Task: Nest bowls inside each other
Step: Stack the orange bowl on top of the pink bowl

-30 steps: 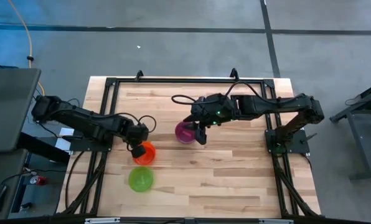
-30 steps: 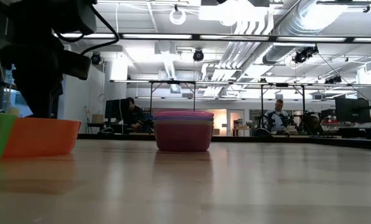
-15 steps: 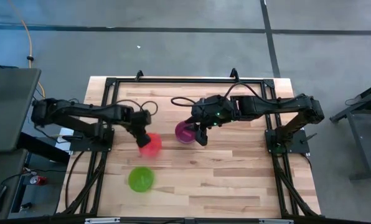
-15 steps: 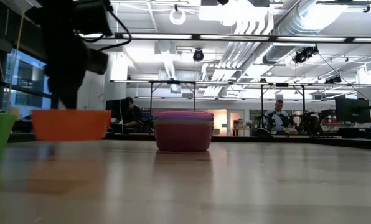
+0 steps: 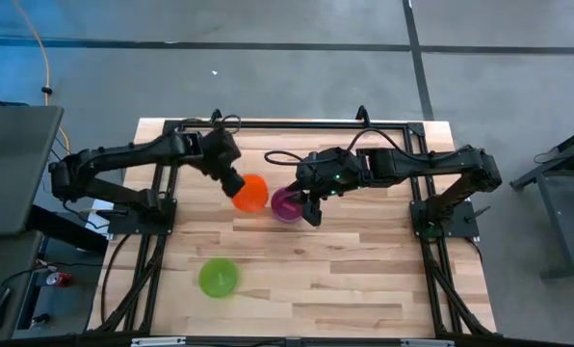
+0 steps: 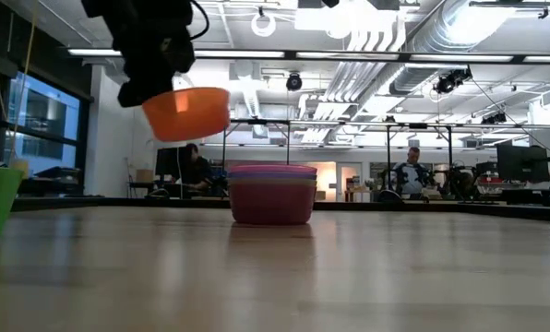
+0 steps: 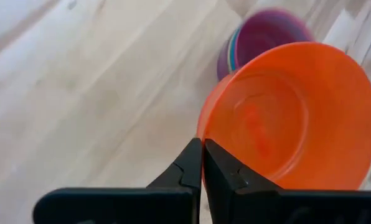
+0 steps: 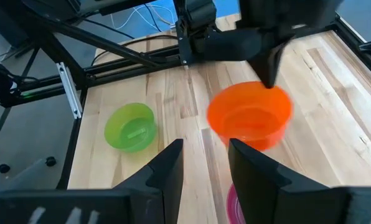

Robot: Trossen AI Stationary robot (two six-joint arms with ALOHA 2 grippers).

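Wooden desk (image 5: 364,280): left gripper (image 7: 201,163) pinches the orange bowl's (image 5: 251,193) rim, airborne near the purple bowl; light, stiff, slippery. Right gripper (image 8: 205,167) gapes, empty.

A pale wooden table (image 5: 345,280) stands on a grey concrete floor (image 5: 268,77) crossed by dark lines. Beyond its far edge lies a big workshop hall with long ceiling strip lights (image 6: 349,55), silver ducts (image 6: 441,32), a tall window (image 6: 35,120) on the left, and seated people (image 6: 411,175) at distant desks.
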